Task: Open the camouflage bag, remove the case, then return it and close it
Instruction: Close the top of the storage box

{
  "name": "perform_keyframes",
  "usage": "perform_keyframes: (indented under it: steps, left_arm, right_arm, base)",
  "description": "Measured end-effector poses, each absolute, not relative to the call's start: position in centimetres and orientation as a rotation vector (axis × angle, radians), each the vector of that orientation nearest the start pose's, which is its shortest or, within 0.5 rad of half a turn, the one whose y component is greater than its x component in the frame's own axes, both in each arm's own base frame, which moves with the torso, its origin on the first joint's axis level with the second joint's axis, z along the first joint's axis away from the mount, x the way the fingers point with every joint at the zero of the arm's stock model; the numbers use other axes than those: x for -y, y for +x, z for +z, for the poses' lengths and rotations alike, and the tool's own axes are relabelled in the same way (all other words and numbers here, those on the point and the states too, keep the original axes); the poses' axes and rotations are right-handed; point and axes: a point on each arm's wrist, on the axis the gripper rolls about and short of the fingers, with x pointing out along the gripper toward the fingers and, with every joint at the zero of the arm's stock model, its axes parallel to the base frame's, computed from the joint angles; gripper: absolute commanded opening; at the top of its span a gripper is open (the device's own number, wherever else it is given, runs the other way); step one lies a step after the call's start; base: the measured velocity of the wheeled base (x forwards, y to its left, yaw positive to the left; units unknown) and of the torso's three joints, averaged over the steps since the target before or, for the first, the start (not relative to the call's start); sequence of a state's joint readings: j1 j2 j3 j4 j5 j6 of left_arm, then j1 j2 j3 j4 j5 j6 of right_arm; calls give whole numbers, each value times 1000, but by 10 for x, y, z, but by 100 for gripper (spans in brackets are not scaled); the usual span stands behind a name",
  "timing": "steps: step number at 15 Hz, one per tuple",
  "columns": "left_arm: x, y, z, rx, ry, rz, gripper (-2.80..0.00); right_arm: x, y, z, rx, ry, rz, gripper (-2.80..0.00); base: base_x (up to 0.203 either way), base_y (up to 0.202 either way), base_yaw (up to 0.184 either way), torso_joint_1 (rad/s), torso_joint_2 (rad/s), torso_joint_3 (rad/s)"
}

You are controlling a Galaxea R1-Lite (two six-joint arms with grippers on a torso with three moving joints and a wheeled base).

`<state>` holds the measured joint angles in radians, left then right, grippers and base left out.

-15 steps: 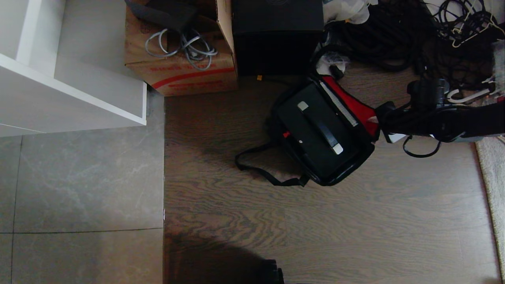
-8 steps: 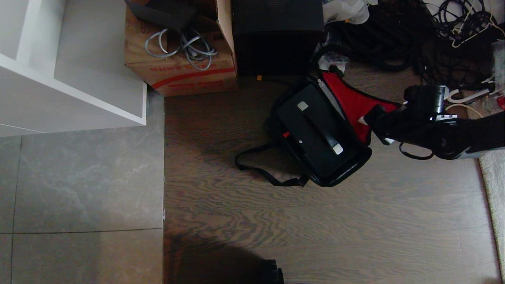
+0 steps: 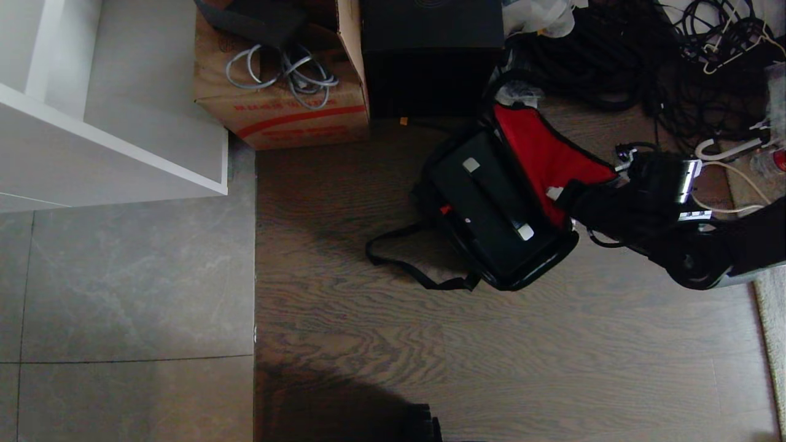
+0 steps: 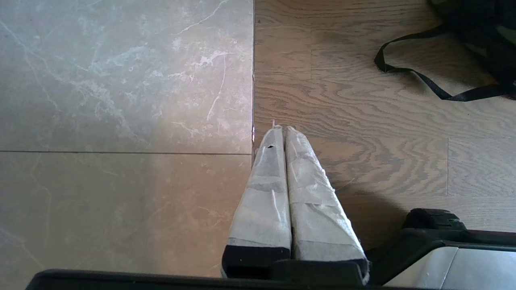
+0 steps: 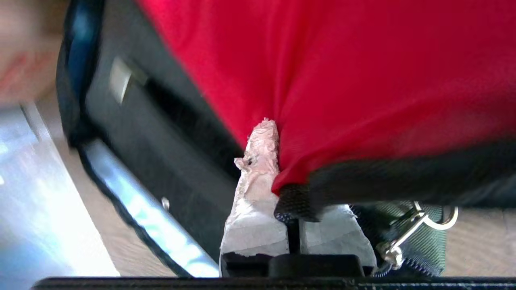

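The camouflage bag lies open on the wood floor, right of centre in the head view. Its red-lined lid stands raised. The black case sits inside, handle up, with two silver brackets showing. My right gripper is at the lid's free edge. In the right wrist view this gripper is shut on the lid's black trim, with red lining above and the case beyond. My left gripper is parked, shut and empty, over the seam between tile and wood.
The bag's shoulder strap trails on the floor to the left. Behind stand a cardboard box with cables and a taller black box. A white shelf is at left, tangled cables at back right, a rug edge at right.
My right gripper has swung nearer and leftward with the lid in it. The lid has risen from lying back and shows more red lining.
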<state>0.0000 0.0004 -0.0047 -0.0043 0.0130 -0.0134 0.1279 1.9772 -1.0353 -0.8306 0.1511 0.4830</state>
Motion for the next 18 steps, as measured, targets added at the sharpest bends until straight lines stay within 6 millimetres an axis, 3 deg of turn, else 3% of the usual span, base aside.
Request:
perform_keyframes:
  steps: [11,12,18]
  left_arm:
    - [0,-23,77,8,-13,13,-280]
    - [0,-23,77,8,-13,13,-280]
    - [0,-23,77,9,-13,13,-280]
  right_arm:
    - [-73,357,145,-92,261,343,-280]
    - [-74,355,141,-92,228,346,0]
    - [-76,355,140,-57,217,360,0]
  base:
    - [0,0,0,0,0,0]
    - [0,0,0,0,0,0]
    - [0,0,0,0,0,0]
